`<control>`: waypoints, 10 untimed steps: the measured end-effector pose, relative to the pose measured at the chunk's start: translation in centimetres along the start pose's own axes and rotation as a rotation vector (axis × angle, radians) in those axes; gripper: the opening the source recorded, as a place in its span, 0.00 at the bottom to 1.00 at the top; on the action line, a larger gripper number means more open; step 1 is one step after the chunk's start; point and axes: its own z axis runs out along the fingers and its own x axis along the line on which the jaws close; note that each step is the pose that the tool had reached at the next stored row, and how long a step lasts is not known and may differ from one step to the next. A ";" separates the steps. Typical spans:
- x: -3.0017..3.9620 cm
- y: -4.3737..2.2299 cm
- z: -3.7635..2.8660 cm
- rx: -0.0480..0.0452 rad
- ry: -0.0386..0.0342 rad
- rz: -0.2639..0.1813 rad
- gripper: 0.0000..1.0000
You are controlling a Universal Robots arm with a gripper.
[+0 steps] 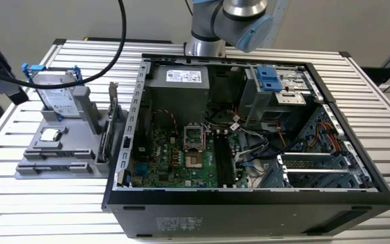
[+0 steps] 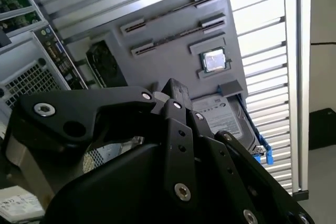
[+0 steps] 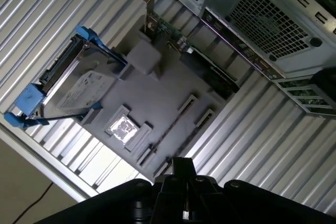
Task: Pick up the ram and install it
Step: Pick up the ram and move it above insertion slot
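Note:
In both wrist views my gripper (image 3: pixel 181 167) (image 2: pixel 173 92) hangs well above the grey parts holder (image 3: pixel 163 90) (image 2: pixel 173 51), apart from it. Its black fingers meet at one narrow tip with nothing between them. A thin dark strip (image 2: pixel 176 36) (image 3: pixel 170 129) stands on edge between the end clips of one of the holder's long slots. It looks like the ram. In the exterior view the holder (image 1: pixel 53 168) sits to the left of the open computer case (image 1: pixel 249 198). Long black slots (image 1: pixel 221 157) run along the motherboard (image 1: pixel 174 157).
A hard drive in a blue frame (image 1: pixel 53 94) (image 3: pixel 73 90), a square processor chip (image 1: pixel 49 134) (image 2: pixel 213 60) and an upright card with a metal bracket (image 1: pixel 111 119) share the holder. A black cable (image 1: pixel 117 46) hangs over the slatted table (image 1: pixel 39 203). The arm's base (image 1: pixel 205 46) stands behind the case.

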 end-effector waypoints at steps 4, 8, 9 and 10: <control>0.03 -0.04 0.04 0.0008 -0.0025 0.051 0.00; 0.06 -0.08 0.08 0.0017 -0.0051 0.104 0.00; 0.07 -0.09 0.10 0.0018 -0.0058 0.117 0.00; 0.07 -0.10 0.11 0.0020 -0.0064 0.130 0.00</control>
